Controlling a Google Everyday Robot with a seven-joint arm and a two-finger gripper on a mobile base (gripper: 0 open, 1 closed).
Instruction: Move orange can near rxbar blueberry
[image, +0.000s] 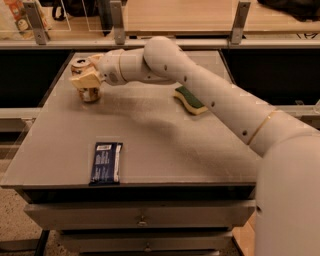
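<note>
The orange can (88, 93) stands upright at the far left of the grey table (165, 145), its silver top showing. My gripper (85, 77) is at the can, with its tan fingers (91, 79) around the can's upper half, shut on it. The rxbar blueberry (105, 163), a flat dark navy wrapper with a white label at its far end, lies near the table's front left edge, well in front of the can. My white arm reaches from the lower right across the table to the can.
A green-and-yellow sponge (190, 100) lies at the middle right of the table, beside my arm. A railing with posts (118, 22) runs behind the table. Drawers (140, 212) sit under the tabletop.
</note>
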